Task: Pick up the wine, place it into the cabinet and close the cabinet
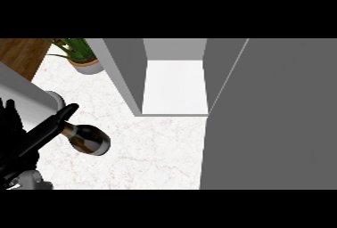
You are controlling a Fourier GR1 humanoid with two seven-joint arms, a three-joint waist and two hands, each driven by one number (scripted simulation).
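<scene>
Left hand [33,133] holds wine [89,139]

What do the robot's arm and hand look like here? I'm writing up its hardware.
Only the left side shows, at the view's left edge: a black hand with long, slim fingers. A small grey piece sits below the hand. No cables, markings or sleeves are visible.
</scene>
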